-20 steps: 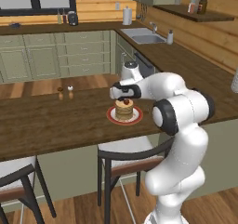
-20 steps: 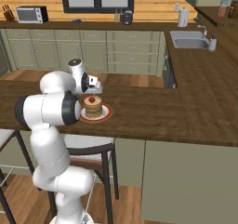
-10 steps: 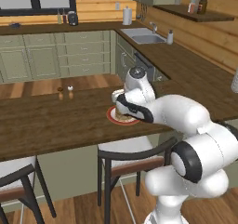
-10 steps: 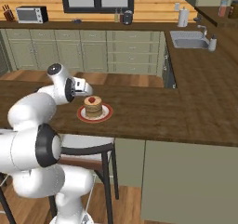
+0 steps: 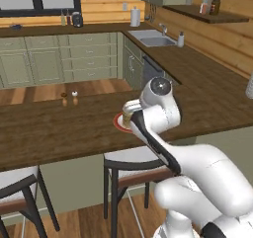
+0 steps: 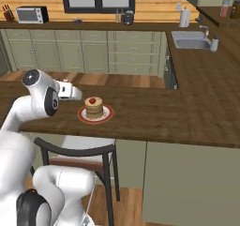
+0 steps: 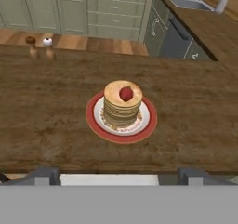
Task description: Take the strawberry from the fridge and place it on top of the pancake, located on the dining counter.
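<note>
1. Left base view: my own white arm rises from the lower right and folds across the near edge of the dining counter [image 5: 59, 128], hiding most of the red plate [image 5: 118, 122]; only a sliver of its rim shows at the left of my forearm. Farther left on the dark planks stand two small shakers [image 5: 69, 98], one dark-topped and one white-topped, just beside each other and well apart from the plate. A black-legged stool [image 5: 126, 163] sits under the counter's edge. Across the room the sink [image 5: 154, 37] is set in the far counter. I cannot make out my fingers from here.

2. Right base view: my gripper [image 6: 70, 92] is held level to the left of the plate [image 6: 82, 115], near it but touching nothing. The pancake [image 6: 94, 108] is a short tan stack in the middle of the plate, and the strawberry [image 6: 93, 100] sits on its top. A microwave [image 6: 31, 15] stands on the far counter at the upper left.

3. Hand view: I look down on the counter. The strawberry [image 7: 126, 94] lies on the top of the pancake [image 7: 122, 108], a little right of its centre. The stack stands upright on the red plate [image 7: 93, 121]. My two fingertips [image 7: 44, 175] stand wide apart at the bottom, empty, short of the plate. The shakers [image 7: 39, 45] are at the upper left.
</note>
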